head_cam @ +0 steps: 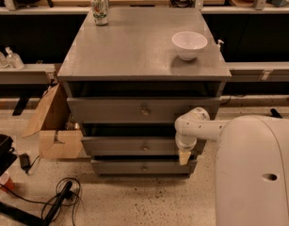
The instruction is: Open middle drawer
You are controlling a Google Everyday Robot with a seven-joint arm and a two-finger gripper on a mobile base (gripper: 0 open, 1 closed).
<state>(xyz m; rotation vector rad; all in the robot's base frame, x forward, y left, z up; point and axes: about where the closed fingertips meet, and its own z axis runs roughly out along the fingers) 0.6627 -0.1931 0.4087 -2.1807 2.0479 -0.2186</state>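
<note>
Where the cream-tipped gripper (183, 157) hangs, pointing down, it lies before the lower right edge of the middle drawer (130, 146), a wide, shallow grey-painted wooden drawer with a small round brass knob (145, 147). Whether the gripper is spread or closed cannot be told. A smooth white rounded arm (200, 126) reaches left from the white robot body (254, 173) and bends downward. A white glossy bowl (189, 44) stands on the matt grey cabinet top (134, 46).
</note>
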